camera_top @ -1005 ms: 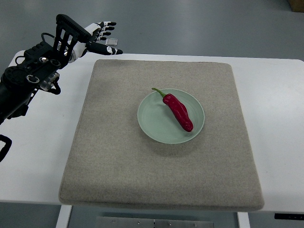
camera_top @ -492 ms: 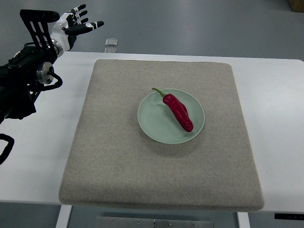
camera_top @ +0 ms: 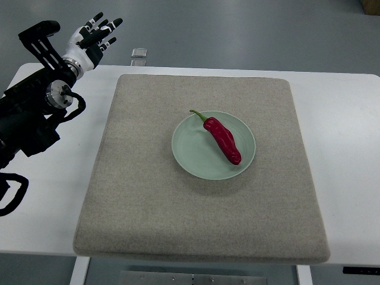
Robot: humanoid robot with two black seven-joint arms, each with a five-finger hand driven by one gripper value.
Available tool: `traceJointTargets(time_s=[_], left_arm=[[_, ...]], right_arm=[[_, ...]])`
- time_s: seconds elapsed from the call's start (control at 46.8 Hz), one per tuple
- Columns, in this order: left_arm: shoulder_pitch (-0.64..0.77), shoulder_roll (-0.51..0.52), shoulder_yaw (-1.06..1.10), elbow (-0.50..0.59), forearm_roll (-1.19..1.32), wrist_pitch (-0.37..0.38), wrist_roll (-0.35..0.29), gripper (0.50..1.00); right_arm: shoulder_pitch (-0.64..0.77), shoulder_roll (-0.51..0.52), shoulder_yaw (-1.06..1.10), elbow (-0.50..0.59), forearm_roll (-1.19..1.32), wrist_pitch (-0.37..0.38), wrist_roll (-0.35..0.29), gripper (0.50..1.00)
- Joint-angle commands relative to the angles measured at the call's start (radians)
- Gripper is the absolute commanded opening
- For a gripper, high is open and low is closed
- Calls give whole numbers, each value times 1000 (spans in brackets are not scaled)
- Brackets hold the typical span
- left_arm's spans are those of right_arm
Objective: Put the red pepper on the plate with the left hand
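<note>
Left hand (camera_top: 89,40): raised at the far left corner of the counter (camera_top: 350,119), its arm coming in from the left edge; palm turned toward the camera.
Fingers (camera_top: 105,27): spread and relaxed, released, holding nothing; black tips fan up and to the right, out past the counter's far edge and over the grey floor.
Pepper (camera_top: 224,139): red, with a green stem, lying on the plate (camera_top: 193,154); well apart from the fingers, down and to their right. The stem end points back toward the fingers, the tip points away from them.
Plate: pale green, round, sitting on the mat (camera_top: 148,196) a little right of the mat's middle; well clear of the fingers, on the side nearer the camera.
Pepper on plate: it lies diagonally across the dish; the stem tip reaches out to the rim on the fingers' side, and whether it overhangs the rim is hard to tell from this height.
Mat: grey-beige, square with rounded corners, covering most of the counter; its far left corner lies just below and right of the fingers.
Tag (camera_top: 139,54): a small pale object at the counter's far edge, just right of the fingers and slightly below them; too small to say what it is.
Counter: white, showing as a bare border around the mat on all sides but the near one.
</note>
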Motion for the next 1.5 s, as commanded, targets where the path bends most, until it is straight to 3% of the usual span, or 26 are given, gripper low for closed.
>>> traceJointTargets(time_s=[0.0, 0.877, 1.476], left_arm=[[13, -7, -17, 16, -1, -81, 0, 975], [39, -5, -5, 6, 16, -86, -15, 988], [68, 2, -17, 6, 15, -128, -17, 990]], right_arm=[[1, 0, 0, 0, 0, 0, 0, 930], [0, 0, 0, 0, 0, 0, 0, 928], [0, 0, 2, 18, -6, 15, 0, 928]])
